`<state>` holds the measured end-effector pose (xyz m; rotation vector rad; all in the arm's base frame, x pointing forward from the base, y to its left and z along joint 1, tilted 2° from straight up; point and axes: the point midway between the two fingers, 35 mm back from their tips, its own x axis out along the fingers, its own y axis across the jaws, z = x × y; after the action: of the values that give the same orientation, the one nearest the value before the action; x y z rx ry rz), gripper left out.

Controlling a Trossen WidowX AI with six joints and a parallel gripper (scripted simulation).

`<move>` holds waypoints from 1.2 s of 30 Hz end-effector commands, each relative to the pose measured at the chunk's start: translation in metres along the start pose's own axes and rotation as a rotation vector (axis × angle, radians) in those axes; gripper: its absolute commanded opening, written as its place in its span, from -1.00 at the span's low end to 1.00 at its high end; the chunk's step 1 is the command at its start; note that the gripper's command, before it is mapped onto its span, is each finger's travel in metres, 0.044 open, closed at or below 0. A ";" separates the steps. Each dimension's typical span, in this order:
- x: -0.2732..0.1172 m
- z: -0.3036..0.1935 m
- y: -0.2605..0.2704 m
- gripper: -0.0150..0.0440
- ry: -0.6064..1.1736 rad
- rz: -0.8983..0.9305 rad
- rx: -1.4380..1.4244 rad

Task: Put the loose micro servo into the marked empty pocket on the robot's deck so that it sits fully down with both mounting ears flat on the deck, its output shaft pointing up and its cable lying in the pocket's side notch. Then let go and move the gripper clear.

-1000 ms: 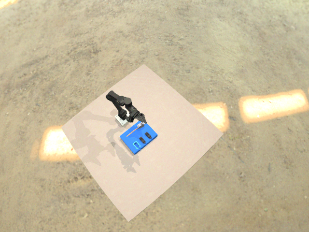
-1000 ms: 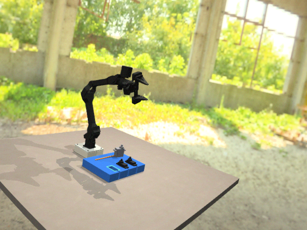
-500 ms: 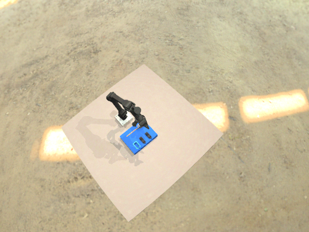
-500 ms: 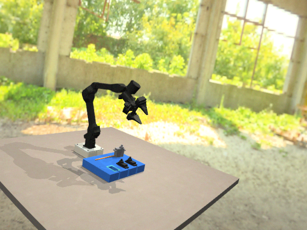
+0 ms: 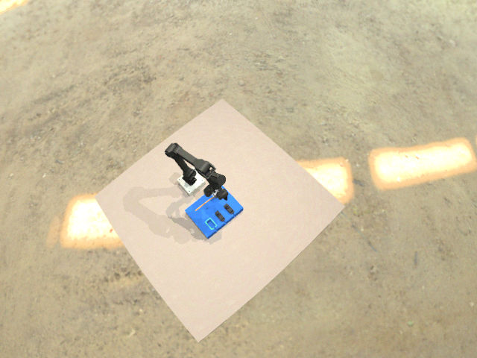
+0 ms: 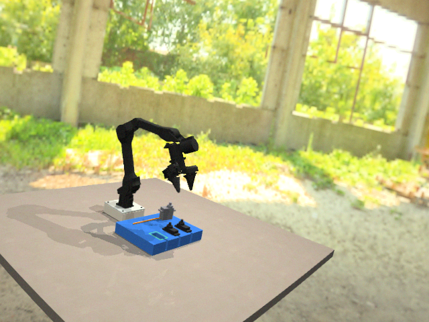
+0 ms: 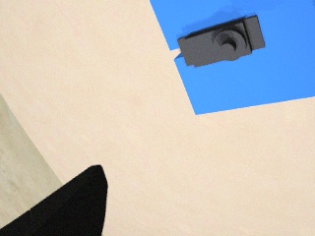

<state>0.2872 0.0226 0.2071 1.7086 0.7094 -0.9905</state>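
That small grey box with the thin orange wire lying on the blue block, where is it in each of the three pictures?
Top view: the grey loose micro servo lies at the far edge of the flat blue deck, partly under the open black gripper.
Exterior view: servo at the deck's back edge, below the gripper.
Wrist view: not in it; only one seated servo shows.
Shared landmark: the blue deck.
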 end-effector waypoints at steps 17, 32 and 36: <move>0.025 0.027 -0.098 1.00 -0.162 -0.438 -0.015; 0.052 0.032 -0.111 1.00 -0.162 -0.438 -0.015; 0.057 0.033 -0.113 1.00 -0.162 -0.438 -0.015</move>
<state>0.2135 0.0286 0.1048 1.4627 1.0006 -1.3961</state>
